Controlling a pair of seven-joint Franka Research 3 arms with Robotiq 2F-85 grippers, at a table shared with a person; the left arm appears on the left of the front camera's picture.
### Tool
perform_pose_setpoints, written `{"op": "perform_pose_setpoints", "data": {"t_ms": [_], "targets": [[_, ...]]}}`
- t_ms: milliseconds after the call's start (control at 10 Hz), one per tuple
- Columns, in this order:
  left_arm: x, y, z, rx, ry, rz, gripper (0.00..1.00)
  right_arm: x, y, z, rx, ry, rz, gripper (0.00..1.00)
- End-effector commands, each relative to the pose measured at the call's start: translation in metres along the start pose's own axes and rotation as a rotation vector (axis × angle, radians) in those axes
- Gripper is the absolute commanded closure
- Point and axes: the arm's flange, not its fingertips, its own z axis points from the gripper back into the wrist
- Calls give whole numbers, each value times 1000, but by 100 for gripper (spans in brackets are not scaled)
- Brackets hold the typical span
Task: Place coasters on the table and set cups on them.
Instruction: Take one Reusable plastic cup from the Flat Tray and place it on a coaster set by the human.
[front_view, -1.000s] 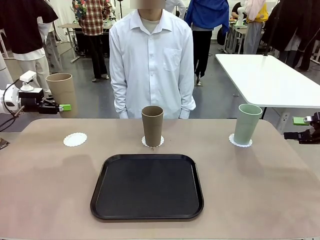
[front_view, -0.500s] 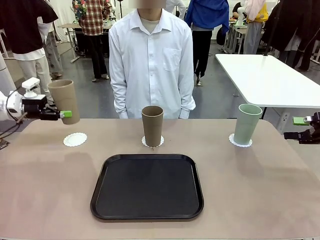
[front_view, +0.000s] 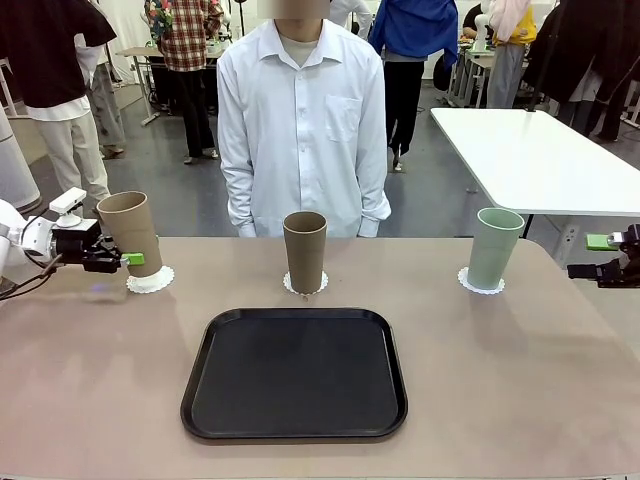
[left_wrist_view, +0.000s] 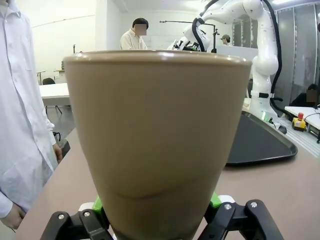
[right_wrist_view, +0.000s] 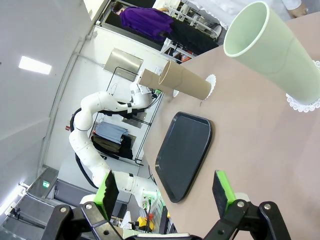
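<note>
The left gripper (front_view: 128, 259) is clamped on a tan cup (front_view: 130, 232) low on its wall, holding it over the doily (front_view: 150, 281) near the table's (front_view: 500, 400) left far corner. The cup leans slightly, and whether its base touches the paper cannot be told. In the left wrist view the cup's wall (left_wrist_view: 157, 140) sits between the green pads.

The second tan cup (front_view: 304, 250) stands on its coaster (front_view: 305, 286) at the middle of the far edge, just beyond the black tray (front_view: 295, 372). The mint cup (front_view: 494, 247) stands on its doily (front_view: 481, 281) toward the right far corner. The right gripper (right_wrist_view: 165, 192) hangs at the right edge with jaws parted and nothing between them, well apart from the mint cup.

Risks noted:
- Releasing while the cup leans could let it rock or topple; the tumbler is tall and narrow at the base.
- The doily is light paper; a sideways drag of the base would likely shove or crumple it.
- The cup looks offset toward the doily's left side, so it may land partly off the coaster.
- The pads pulling away unevenly could tug the cup off centre.
</note>
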Motion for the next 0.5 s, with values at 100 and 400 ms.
{"op": "perform_pose_setpoints", "data": {"t_ms": [100,400], "targets": [[-8,17,-5,2,4,-27,18,0,1,-1,8,1,6,0],[-17,28,-1,19,30,19,18,0,1,-1,8,1,6,0]]}}
